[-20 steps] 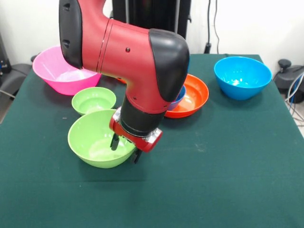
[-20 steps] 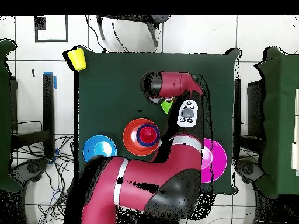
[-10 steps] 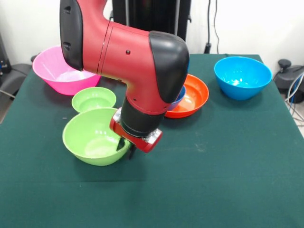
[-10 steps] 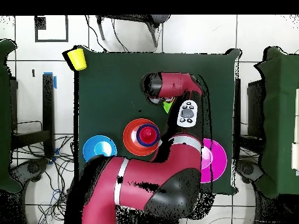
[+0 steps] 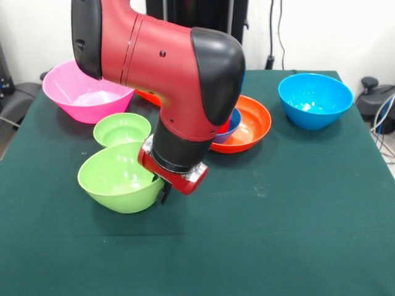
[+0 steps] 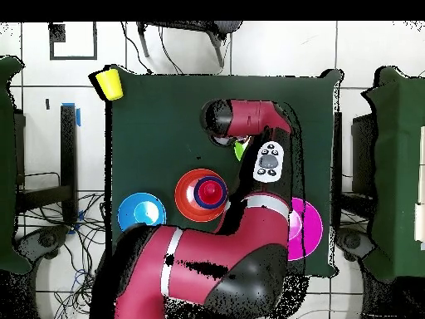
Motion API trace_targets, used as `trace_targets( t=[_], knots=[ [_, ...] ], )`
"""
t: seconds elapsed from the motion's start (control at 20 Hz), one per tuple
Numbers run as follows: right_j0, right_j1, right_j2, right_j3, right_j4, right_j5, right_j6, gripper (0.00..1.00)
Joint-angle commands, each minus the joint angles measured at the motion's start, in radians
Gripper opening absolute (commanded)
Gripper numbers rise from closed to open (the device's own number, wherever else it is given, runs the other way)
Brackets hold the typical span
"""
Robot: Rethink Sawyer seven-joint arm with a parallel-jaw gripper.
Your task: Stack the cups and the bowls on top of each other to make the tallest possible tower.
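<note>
- Gripper (image 5: 163,189) pinches the right rim of the large glossy light-green plastic bowl (image 5: 117,177).
- Bowl tilted, mouth facing up-left, beside the small green bowl (image 5: 121,129).

A small bowl (image 5: 121,129) sits just behind the large bowl (image 5: 117,177); another small bowl (image 5: 229,125) rests in the wide shallow bowl (image 5: 253,126)

From my station, gripper (image 5: 162,188) mostly hidden under the arm's wrist, so I cannot tell its fingers, large green bowl (image 6: 239,150) almost fully covered overhead, small dark blue bowl (image 5: 229,125) half hidden behind the arm, pink bowl (image 6: 305,230) partly covered.
</note>
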Motion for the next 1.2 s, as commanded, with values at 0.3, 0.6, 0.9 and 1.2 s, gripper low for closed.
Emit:
trace_targets(
  t=[0.3,0.6,0.9,1.2],
  knots=[
    [0.053,-0.184,0.061,0.210,0.003,0.019,-0.010,0.00],
    [0.109,-0.306,0.017,0.298,0.005,0.097,0.015,0.00],
    [0.154,-0.339,-0.012,0.316,0.011,0.162,0.048,0.00],
    [0.207,-0.379,-0.047,0.335,0.025,0.226,0.089,0.00]
  ],
)
